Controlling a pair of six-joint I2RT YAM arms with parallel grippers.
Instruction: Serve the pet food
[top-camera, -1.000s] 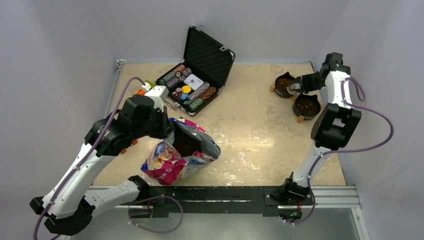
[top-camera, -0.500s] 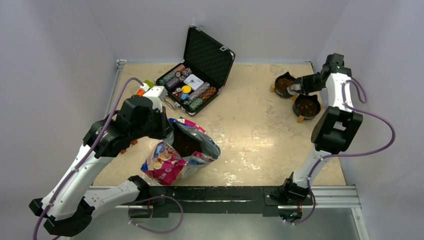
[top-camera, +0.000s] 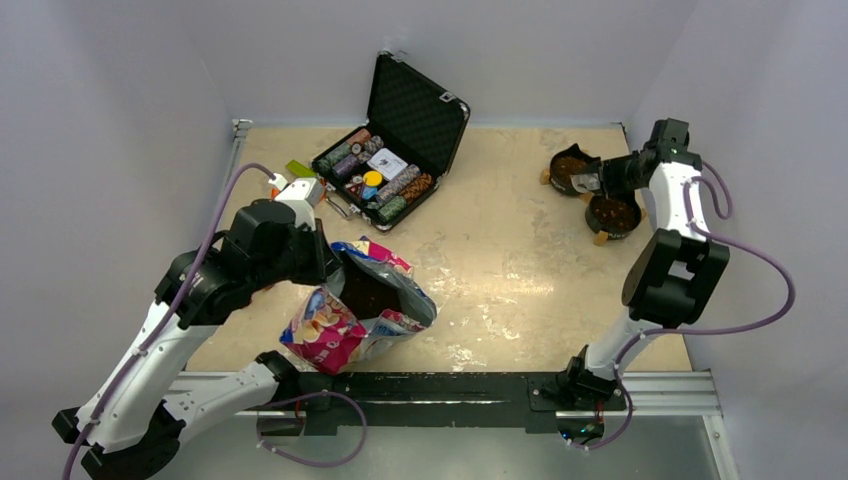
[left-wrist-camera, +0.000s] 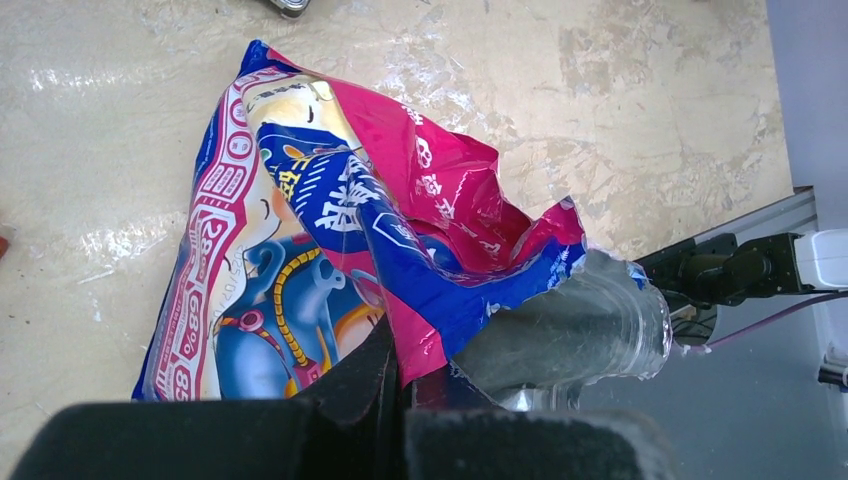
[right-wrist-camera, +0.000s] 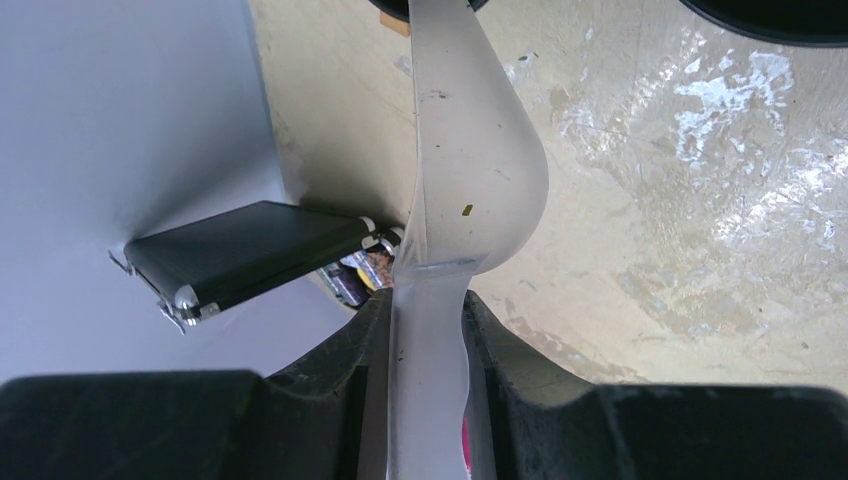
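Note:
The glossy pink-edged bag (top-camera: 355, 320) stands open at the near left, with dark-brown pet food (top-camera: 372, 292) showing inside its mouth. My left gripper (top-camera: 328, 262) is shut on the bag's upper edge; the left wrist view shows the fingers (left-wrist-camera: 370, 375) pinching the pink rim of the bag (left-wrist-camera: 300, 220). My right gripper (top-camera: 612, 178) is shut on the handle of a translucent scoop (right-wrist-camera: 470, 170), whose head (top-camera: 585, 182) is between two black bowls. The far bowl (top-camera: 568, 168) and the near bowl (top-camera: 612, 212) both hold brown kibble.
An open black case (top-camera: 395, 150) of poker chips sits at the back middle and also shows in the right wrist view (right-wrist-camera: 240, 250). Small coloured objects (top-camera: 298, 168) lie by the left wall. Walls close in on three sides. A black rail (top-camera: 440, 385) runs along the near edge.
My left arm has drawn a little nearer and leftward, taking the bag's edge with it. The right gripper with the scoop has shifted slightly by the bowls.

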